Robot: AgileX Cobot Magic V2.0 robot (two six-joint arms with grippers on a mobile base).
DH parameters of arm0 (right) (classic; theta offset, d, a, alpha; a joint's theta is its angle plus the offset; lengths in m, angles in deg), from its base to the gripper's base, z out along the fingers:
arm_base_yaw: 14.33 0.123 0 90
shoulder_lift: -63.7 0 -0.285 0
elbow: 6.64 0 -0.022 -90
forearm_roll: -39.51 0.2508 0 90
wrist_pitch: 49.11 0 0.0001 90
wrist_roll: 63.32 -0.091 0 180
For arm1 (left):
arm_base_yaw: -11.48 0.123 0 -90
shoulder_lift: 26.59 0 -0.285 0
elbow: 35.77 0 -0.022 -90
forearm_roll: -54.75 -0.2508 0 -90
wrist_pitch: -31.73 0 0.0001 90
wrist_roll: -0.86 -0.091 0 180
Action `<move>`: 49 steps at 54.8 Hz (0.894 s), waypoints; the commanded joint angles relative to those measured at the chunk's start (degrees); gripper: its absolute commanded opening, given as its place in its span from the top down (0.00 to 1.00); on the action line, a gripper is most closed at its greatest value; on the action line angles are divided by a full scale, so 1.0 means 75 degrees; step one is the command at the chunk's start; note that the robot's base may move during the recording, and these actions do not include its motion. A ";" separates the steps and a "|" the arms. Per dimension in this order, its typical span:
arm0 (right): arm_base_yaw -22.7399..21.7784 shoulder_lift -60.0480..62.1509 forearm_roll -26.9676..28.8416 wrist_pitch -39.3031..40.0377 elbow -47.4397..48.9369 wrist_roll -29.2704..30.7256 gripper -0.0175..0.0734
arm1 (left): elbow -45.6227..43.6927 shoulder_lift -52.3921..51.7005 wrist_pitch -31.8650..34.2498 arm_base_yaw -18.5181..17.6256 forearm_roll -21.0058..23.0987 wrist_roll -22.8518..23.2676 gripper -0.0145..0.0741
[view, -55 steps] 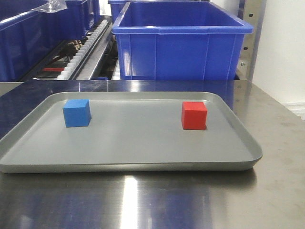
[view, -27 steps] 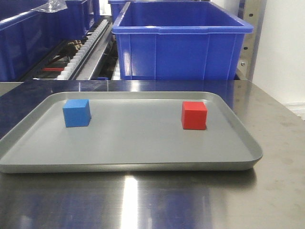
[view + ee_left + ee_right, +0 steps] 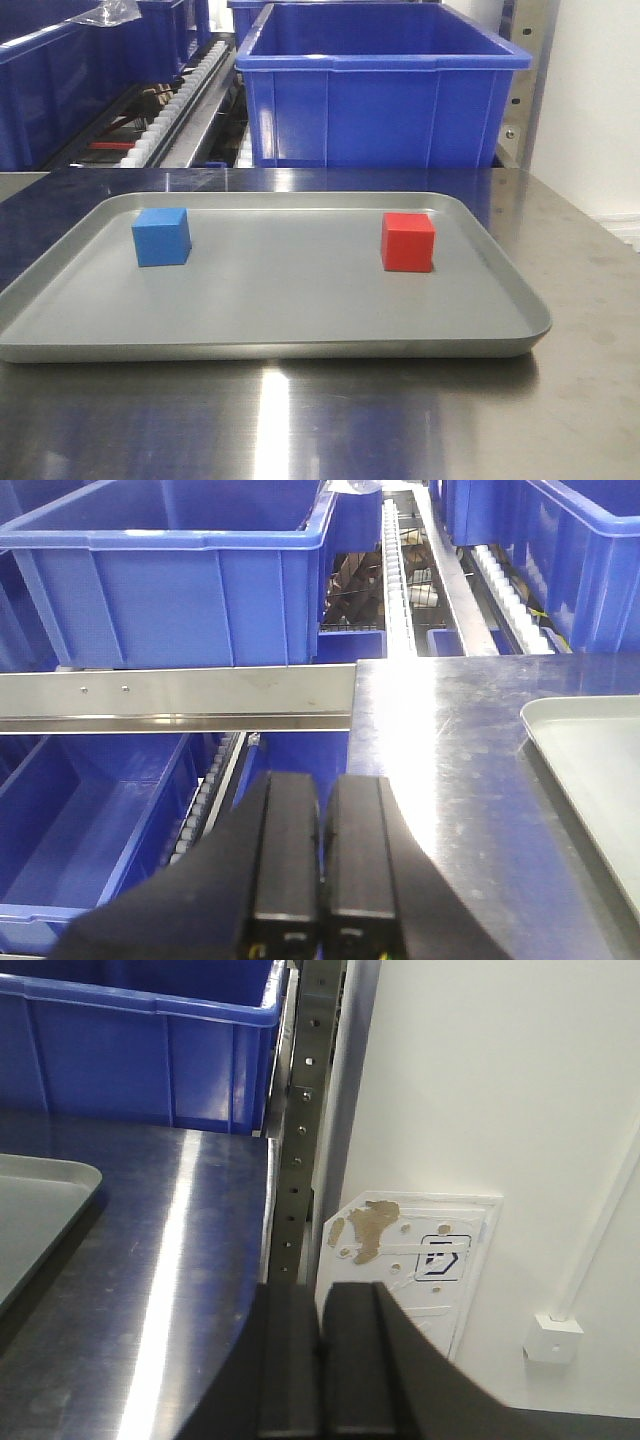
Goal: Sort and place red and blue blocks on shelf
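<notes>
Brushed steel runs under everything here: the surface [image 3: 300,420] carries a shallow grey tray [image 3: 290,300]. Both cubes sit on the tray, well apart, the blue block [image 3: 161,237] toward its left side and the red block [image 3: 408,242] toward its right. That spacing probably leaves each arm 1 cube on its own side, with room to close around it without nudging the other. Neither cube is held or touched.

The left end effector [image 3: 322,790] hangs low and level off the surface's left edge. Its fingers are pressed together and empty, and it faces the shelf rail [image 3: 180,695] and a blue bin [image 3: 170,580]. The right end effector [image 3: 318,1300] sits past the right edge, beside a perforated upright [image 3: 298,1110], likewise pressed together on nothing. Both arms look parked, and the sorting looks not yet begun.
</notes>
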 commanded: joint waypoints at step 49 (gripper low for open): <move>0.0059 -0.1005 0.0189 0.1348 0.0720 -0.0658 0.75 | 0.0225 -0.0136 0.0606 -0.0050 -0.0016 0.0007 0.73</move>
